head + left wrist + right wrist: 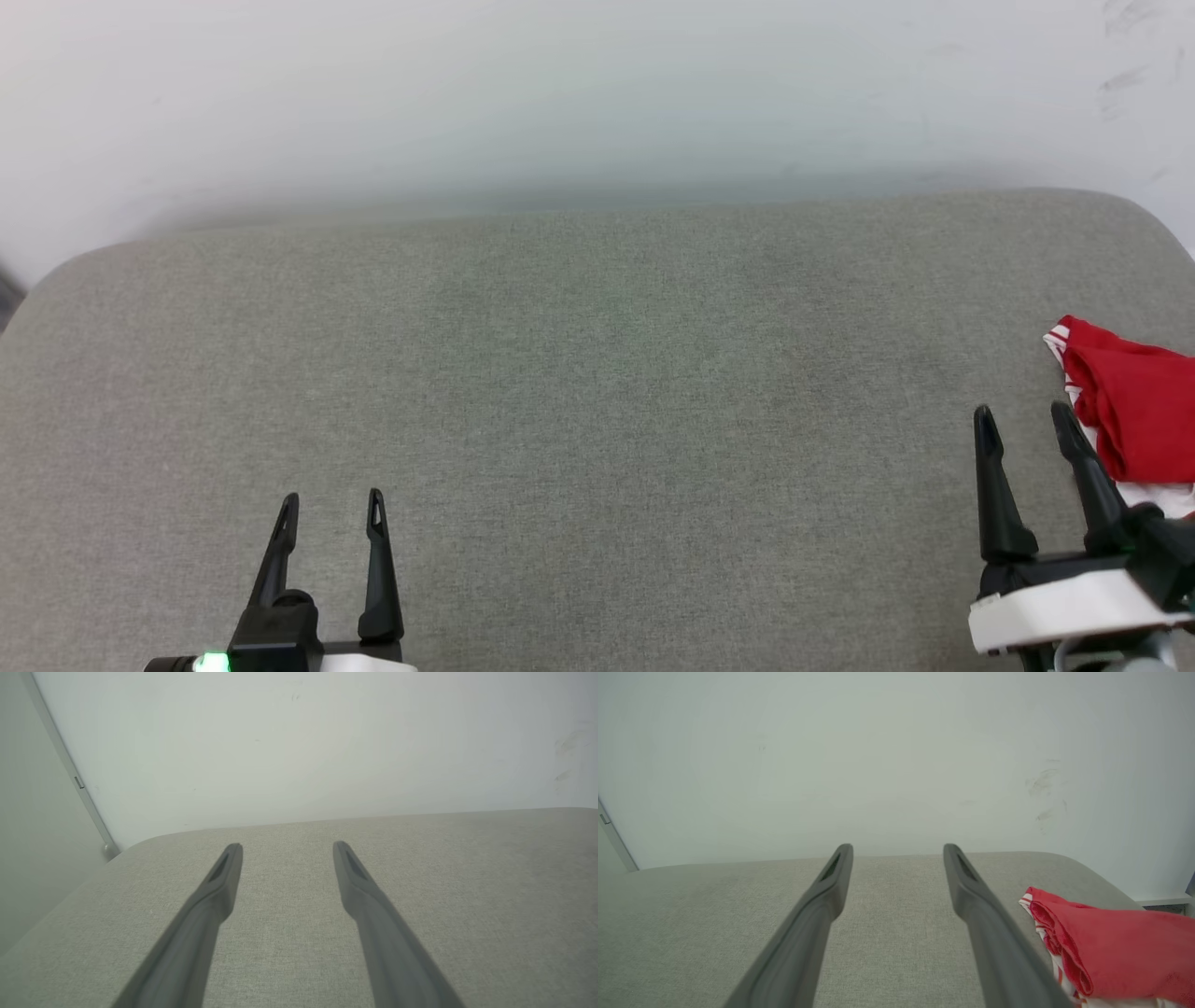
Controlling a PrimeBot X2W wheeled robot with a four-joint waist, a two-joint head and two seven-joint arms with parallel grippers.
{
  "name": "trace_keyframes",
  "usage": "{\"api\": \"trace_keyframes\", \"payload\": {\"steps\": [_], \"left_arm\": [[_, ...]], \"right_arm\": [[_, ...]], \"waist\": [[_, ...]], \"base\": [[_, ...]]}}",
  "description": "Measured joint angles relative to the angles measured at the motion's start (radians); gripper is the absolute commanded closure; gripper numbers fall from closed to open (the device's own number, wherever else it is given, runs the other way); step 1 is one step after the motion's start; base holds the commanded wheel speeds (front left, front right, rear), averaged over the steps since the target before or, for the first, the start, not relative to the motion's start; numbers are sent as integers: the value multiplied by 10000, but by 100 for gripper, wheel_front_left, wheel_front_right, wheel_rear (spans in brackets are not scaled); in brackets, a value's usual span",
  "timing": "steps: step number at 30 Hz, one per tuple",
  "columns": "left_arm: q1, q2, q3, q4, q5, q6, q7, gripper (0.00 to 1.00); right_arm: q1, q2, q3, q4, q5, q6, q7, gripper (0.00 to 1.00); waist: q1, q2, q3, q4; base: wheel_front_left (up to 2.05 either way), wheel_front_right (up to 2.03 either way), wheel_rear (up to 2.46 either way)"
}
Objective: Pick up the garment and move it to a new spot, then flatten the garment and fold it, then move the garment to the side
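Observation:
The garment [1134, 411] is a red bundle with white-and-red striped trim, lying bunched at the far right of the grey cushion and cut off by the head view's edge. My right gripper [1025, 417] stands open just left of it, its right finger close beside the cloth, nothing between the fingers. In the right wrist view the garment [1115, 947] lies to the right of the open right gripper [899, 851]. My left gripper [333, 505] is open at the lower left, far from the garment, over bare cushion; in its wrist view the left gripper [287, 849] holds nothing.
The grey fabric cushion [579, 392] spans the whole work area, with rounded far corners. A pale wall [597, 93] rises right behind it. A wall corner strip [70, 774] runs down at the cushion's far left.

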Motion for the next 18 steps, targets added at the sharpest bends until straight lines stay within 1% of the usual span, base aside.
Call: {"api": "trace_keyframes", "payload": {"steps": [6,11,12,18], "left_arm": [[185,-50,61,38,-59,-188,0,0],[224,-86,121,33,-58,-314,0,0],[230,-90,128,29,-58,-359,0,100],[342,-130,105,510,-113,-372,50,100]], "right_arm": [[717,230,-169,-378,-113,0,-2,0],[942,347,-176,-458,-148,0,0,0],[947,366,-171,-458,-163,0,-2,100],[1064,387,-138,42,-151,0,42,100]], "waist": [[0,0,-130,-17],[1,0,-160,-61],[0,0,-155,-68],[1,0,-153,-71]], "base": [[0,0,0],[0,0,0],[0,0,0],[0,0,0]]}}
